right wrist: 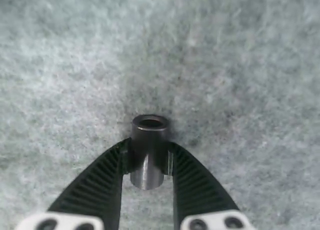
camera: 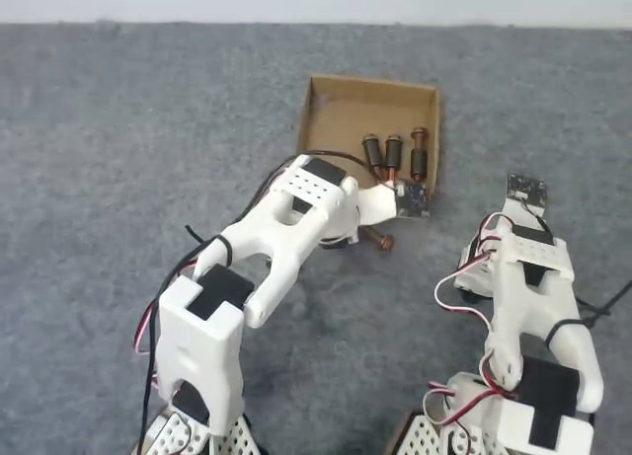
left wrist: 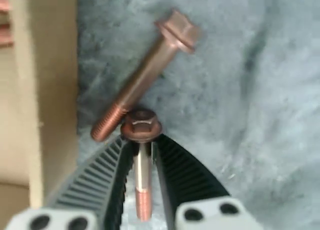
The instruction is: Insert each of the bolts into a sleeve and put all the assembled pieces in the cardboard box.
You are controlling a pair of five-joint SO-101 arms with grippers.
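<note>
1. Right gripper (right wrist: 147,146) pinches a short dark metal sleeve (right wrist: 148,151), its bore facing away from the wrist.
2. Well apart on the other side, left gripper (left wrist: 141,139) clamps a copper hex-head bolt (left wrist: 142,167) by its shank, head foremost and threads pointing back.
3. Just beyond lies a second copper bolt (left wrist: 145,75), beside the brown cardboard box (camera: 370,82).

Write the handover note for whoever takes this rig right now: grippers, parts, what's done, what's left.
Left gripper: jaws shut on a bolt, low over the carpet beside the cardboard box.
Right gripper: jaws shut on a sleeve, over bare carpet.
Loose bolt: on the carpet by the box's outer wall, next to the held bolt.
Done: three assembled pieces lie in the box.
Left: join the held bolt and sleeve, box them; then deal with the loose bolt.
</note>
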